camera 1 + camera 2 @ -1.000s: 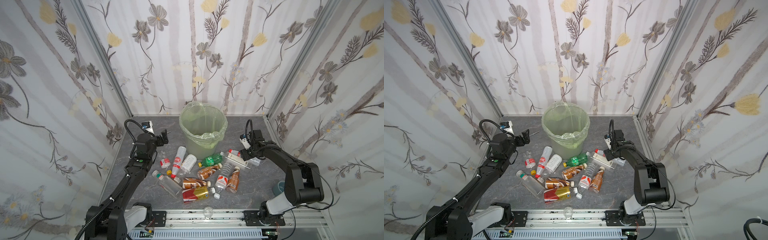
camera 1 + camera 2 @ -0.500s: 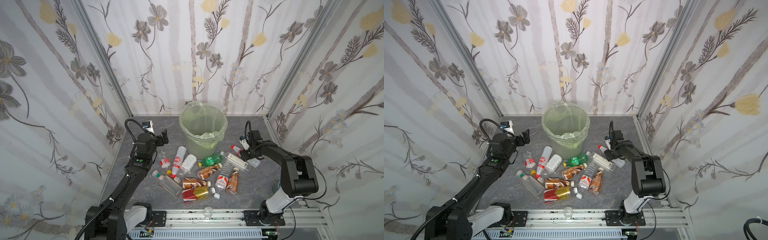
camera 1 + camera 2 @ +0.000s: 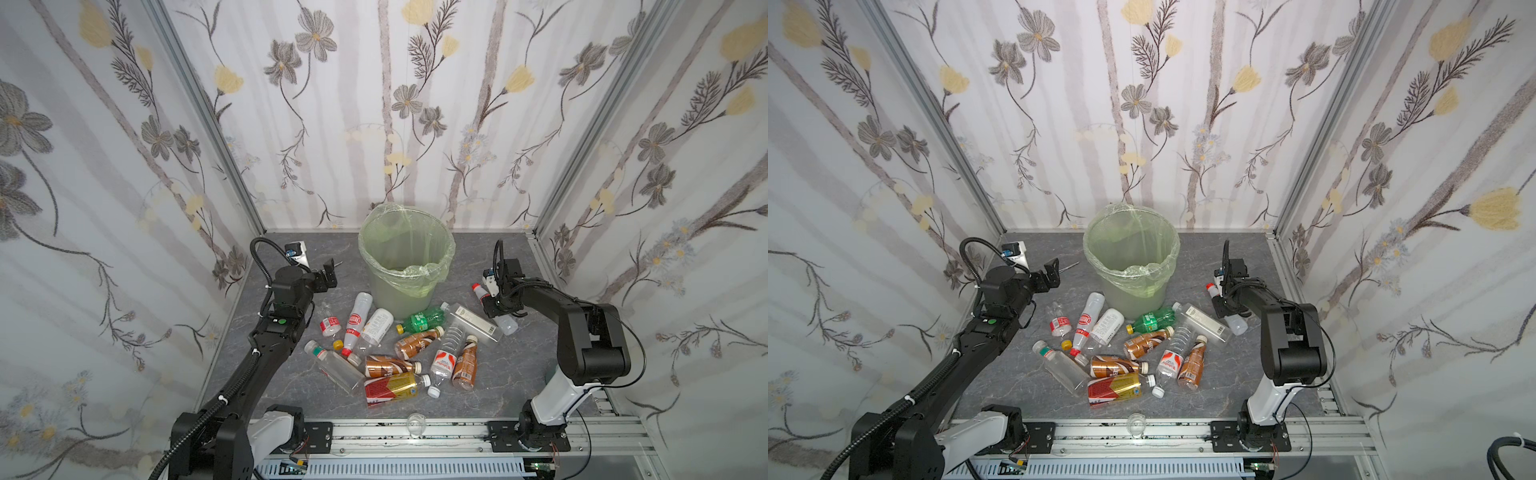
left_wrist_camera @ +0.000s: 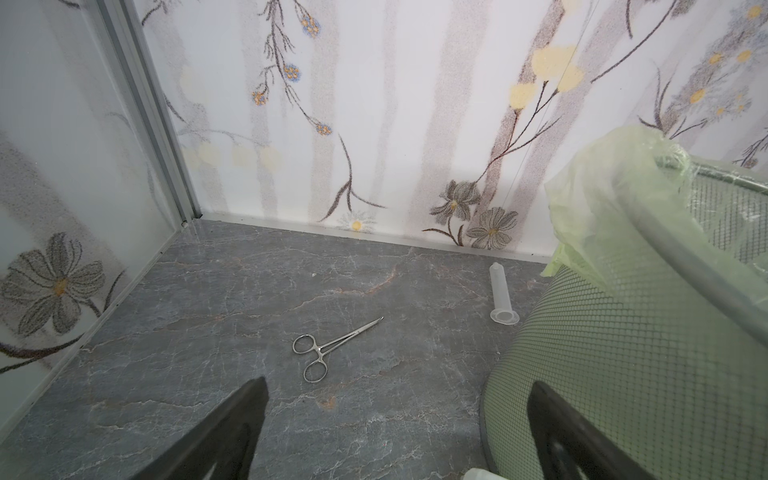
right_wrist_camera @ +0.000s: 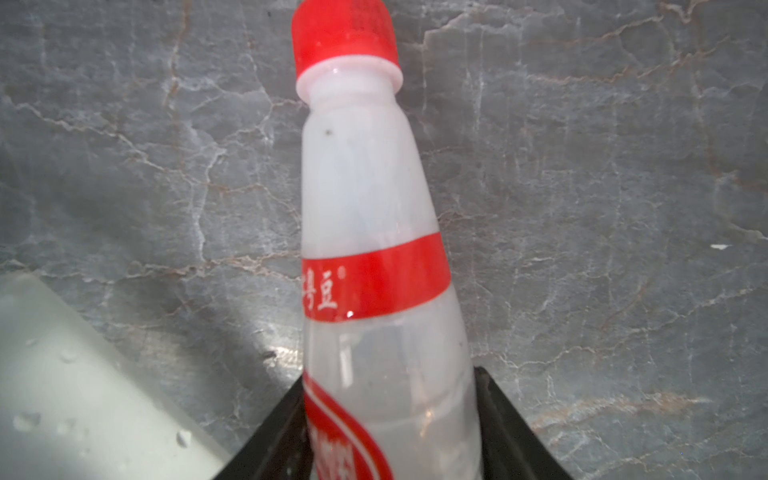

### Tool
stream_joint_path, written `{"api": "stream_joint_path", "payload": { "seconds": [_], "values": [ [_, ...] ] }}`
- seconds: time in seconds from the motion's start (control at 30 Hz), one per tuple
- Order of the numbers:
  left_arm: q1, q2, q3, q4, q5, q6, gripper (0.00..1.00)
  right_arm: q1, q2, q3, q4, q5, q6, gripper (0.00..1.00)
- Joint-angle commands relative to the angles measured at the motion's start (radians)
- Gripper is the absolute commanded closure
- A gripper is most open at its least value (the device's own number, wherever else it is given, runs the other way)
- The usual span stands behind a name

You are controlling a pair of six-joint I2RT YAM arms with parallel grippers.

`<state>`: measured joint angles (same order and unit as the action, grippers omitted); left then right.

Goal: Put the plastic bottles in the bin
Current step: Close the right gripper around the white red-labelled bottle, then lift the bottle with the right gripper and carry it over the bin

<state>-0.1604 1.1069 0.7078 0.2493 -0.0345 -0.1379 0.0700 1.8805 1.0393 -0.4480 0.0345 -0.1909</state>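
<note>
My right gripper point(image 3: 495, 306) point(image 3: 1226, 306) point(image 5: 390, 415) is shut on a milky white bottle point(image 3: 482, 293) point(image 3: 1213, 291) point(image 5: 365, 199) with a red cap and red label, low at the table's right side. Its black fingers point(image 5: 494, 407) press both sides of the bottle's body. Several more plastic bottles point(image 3: 399, 349) point(image 3: 1133, 349) lie heaped in the middle, among them a green one point(image 3: 424, 320) and a red-gold one point(image 3: 390, 388). Behind them stands the bin point(image 3: 395, 291) point(image 3: 1129, 291) point(image 4: 623, 353), lined with a green bag. Left of the bin hovers my left gripper point(image 3: 330, 270) point(image 3: 1052, 270) point(image 4: 397, 386), open and empty.
A flat clear bottle point(image 3: 476, 322) point(image 5: 62, 374) lies right beside the held one. Steel forceps point(image 4: 328, 349) and a clear plastic tube point(image 4: 500, 297) lie on the table near the back left wall. A small glass cup point(image 3: 415, 424) stands at the front edge.
My right gripper has closed onto the white red-capped bottle, and the bottle's cap end has shifted slightly toward the back. The left arm has not moved.
</note>
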Motion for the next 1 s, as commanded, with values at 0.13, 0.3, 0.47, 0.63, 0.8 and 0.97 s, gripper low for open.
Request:
{"api": "stream_joint_path", "payload": {
  "seconds": [0.13, 0.3, 0.47, 0.63, 0.8, 0.97],
  "values": [
    [-0.004, 0.028, -0.013, 0.000, -0.028, 0.011, 0.00, -0.020, -0.039, 0.016, 0.044, -0.019, 0.063, 0.49],
    [-0.009, 0.028, -0.029, 0.011, -0.045, 0.015, 0.00, -0.020, -0.122, 0.020, 0.057, -0.069, 0.077, 0.49],
    [-0.018, 0.022, -0.053, 0.024, -0.069, 0.024, 0.00, -0.015, -0.236, 0.054, 0.059, -0.123, 0.092, 0.49],
    [-0.024, 0.004, -0.080, 0.042, -0.088, 0.031, 0.00, 0.016, -0.372, 0.117, 0.062, -0.209, 0.107, 0.50],
    [-0.027, -0.005, -0.090, 0.045, -0.088, 0.029, 0.00, 0.109, -0.464, 0.194, 0.116, -0.267, 0.141, 0.50],
    [-0.035, -0.031, -0.091, 0.044, -0.056, 0.038, 0.00, 0.196, -0.498, 0.274, 0.181, -0.313, 0.185, 0.50]
  ]
}}
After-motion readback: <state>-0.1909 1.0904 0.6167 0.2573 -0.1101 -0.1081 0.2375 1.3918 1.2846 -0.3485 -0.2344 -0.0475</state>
